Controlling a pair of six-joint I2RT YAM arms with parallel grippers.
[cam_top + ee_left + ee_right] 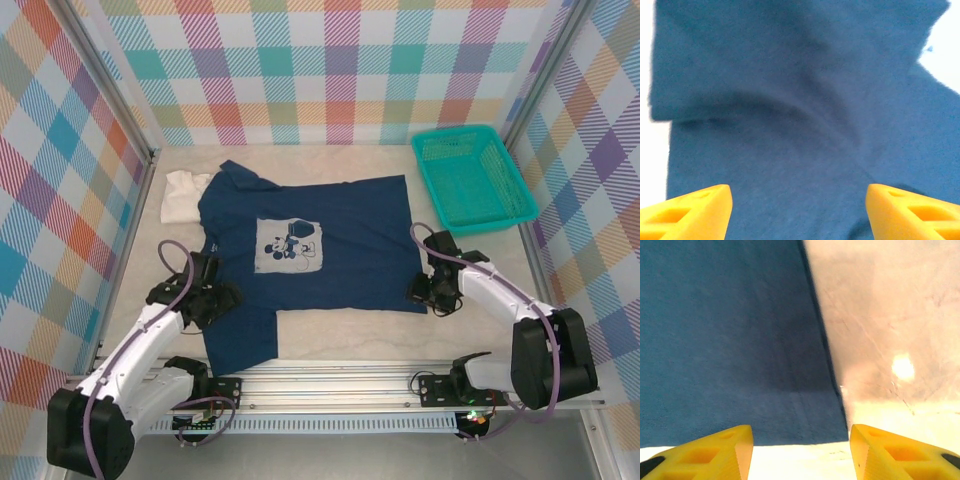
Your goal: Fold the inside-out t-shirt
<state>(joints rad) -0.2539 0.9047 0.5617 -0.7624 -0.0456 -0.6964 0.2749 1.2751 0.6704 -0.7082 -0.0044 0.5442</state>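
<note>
The inside-out t-shirt (320, 250) lies spread on the table, navy blue, with a pale square print on its chest and one sleeve hanging toward the front edge. My left gripper (212, 300) sits at the shirt's left side by that sleeve; its yellow fingers (695, 210) stand apart over creased blue cloth (805, 125), holding nothing. My right gripper (428, 290) rests at the shirt's near right corner. Its yellow fingers (895, 452) are open above the hem corner (835, 420), with the cloth's edge between their tips.
A cream folded shirt (185, 195) lies partly under the navy shirt's far left sleeve. A teal mesh basket (470, 178) stands at the back right. Checkered walls close in the table on three sides. A metal rail (330, 390) runs along the near edge.
</note>
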